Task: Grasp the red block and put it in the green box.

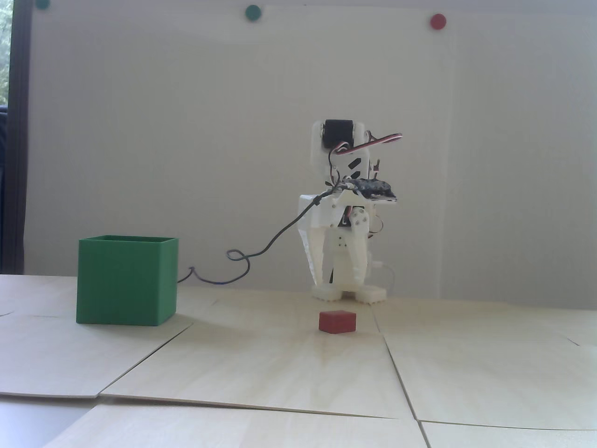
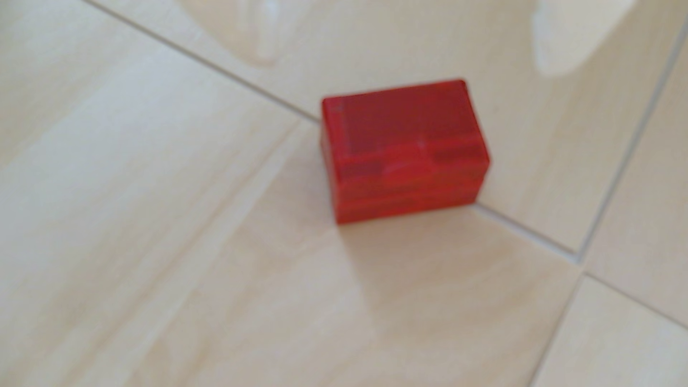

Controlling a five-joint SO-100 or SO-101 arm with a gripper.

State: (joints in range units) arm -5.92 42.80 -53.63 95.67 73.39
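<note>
The red block (image 1: 337, 322) lies on the pale wooden table, a little right of centre in the fixed view. In the wrist view the red block (image 2: 404, 149) sits over a seam between panels, blurred. My gripper (image 1: 339, 279) points down, just behind and above the block, apart from it. Its white fingertips (image 2: 558, 56) show at the top edge of the wrist view with a wide gap, so the gripper (image 2: 409, 63) is open and holds nothing. The green box (image 1: 126, 280) stands upright at the left, well away from the block.
The table is made of wooden panels with seams (image 1: 396, 368). A dark cable (image 1: 242, 261) trails from the arm toward the box. Green dots (image 1: 253, 12) and a red dot (image 1: 438, 21) are stuck on the white wall behind.
</note>
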